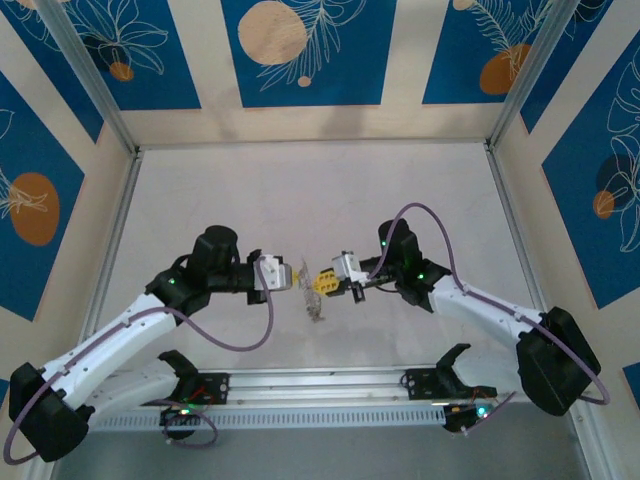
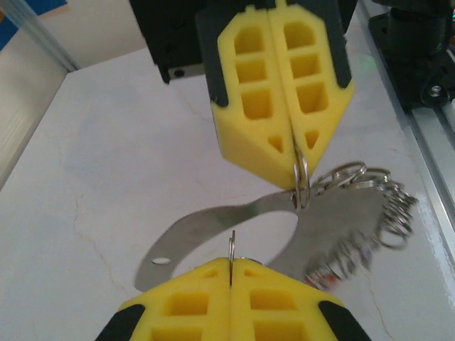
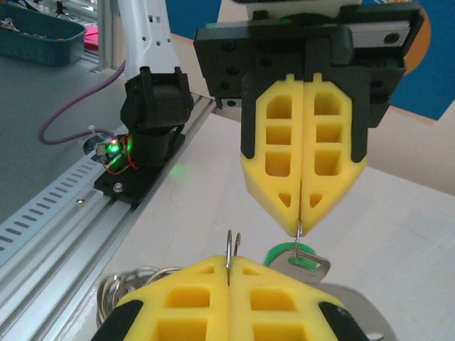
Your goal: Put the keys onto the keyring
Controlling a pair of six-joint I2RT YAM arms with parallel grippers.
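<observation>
Left tool (image 1: 298, 280): pressed together, pinching a thin silver wire of ring (image 2: 302, 186) between yellow fingertips (image 2: 206, 291). In own wrist view, short wire end standing straight up out of the closed seam. Right tool (image 1: 322, 284): also pressed together, pinching a doubled loop of ring wire at the very tip, no gap between the pads.

Seen from above: both tools tip to tip, nearly touching, over middle of tabletop (image 1: 300, 190), somewhat nearer to arm bases than to far wall. Left one reaching in from left, right one from right. Hanging down between them, small silvery bundle, too small there to tell apart.

From left wrist: under right tool, flat curved silver plate (image 2: 334, 220) with small hole at its left end. Plate hanging free, not touching tabletop. To right of plate, bunch of small silver rings (image 2: 387, 206), packed close together. At lower edge of plate, small red bit (image 2: 323, 273), blurred.

From right wrist: key (image 3: 302, 259) just below tip of left tool, with round green head and short silver blade pointing right. Wire from that tip going down to green head. Cannot tell if wire through head or only in front of it. Same small rings at lower left, just beside right tool, near rail (image 3: 64, 220) at tabletop edge.
</observation>
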